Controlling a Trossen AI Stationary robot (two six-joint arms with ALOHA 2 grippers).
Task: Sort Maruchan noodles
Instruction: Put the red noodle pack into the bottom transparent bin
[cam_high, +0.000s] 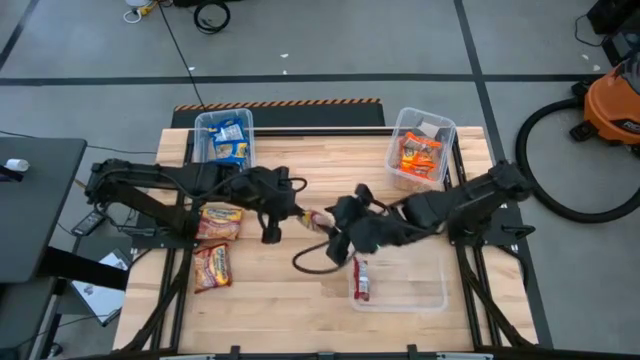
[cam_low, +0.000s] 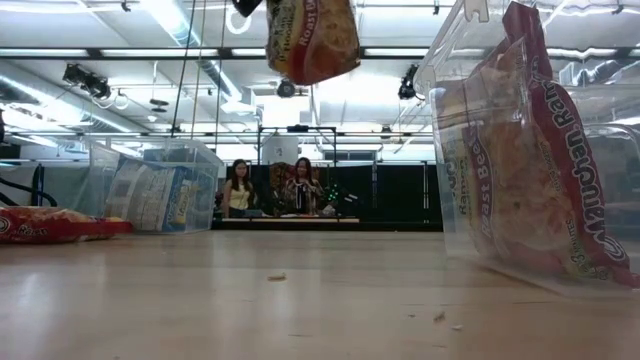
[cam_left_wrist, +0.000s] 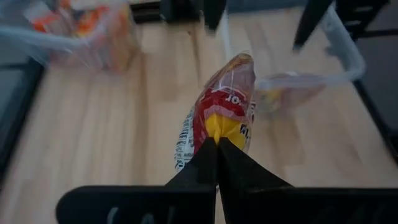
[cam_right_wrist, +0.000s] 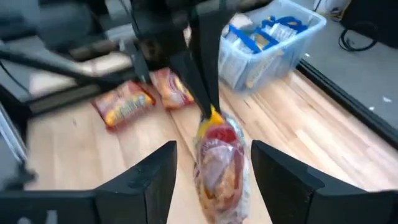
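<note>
A red-and-yellow Maruchan noodle packet (cam_high: 320, 220) hangs in the air over the middle of the table, high above the wood in the low view (cam_low: 312, 40). My left gripper (cam_high: 303, 214) reaches in from the left and is shut on it. My right gripper (cam_right_wrist: 213, 146) comes from the right and is open, one finger on either side of the packet's free end (cam_right_wrist: 221, 168), with a gap on each side. Two more red packets (cam_high: 220, 220) (cam_high: 212, 266) lie flat on the table at the left. My left gripper pinches the packet's yellow end seam (cam_left_wrist: 214, 129) between its two fingers. The fingers slant down from the table's left side. The packet sticks out past the fingertips toward my right gripper, lifted clear of the table.
A clear bin with blue packets (cam_high: 224, 138) stands at the far left and one with orange packets (cam_high: 420, 150) at the far right. A third clear bin (cam_high: 420, 290) at the near right holds a red packet (cam_high: 361, 280). People sit in the room beyond (cam_low: 270, 190).
</note>
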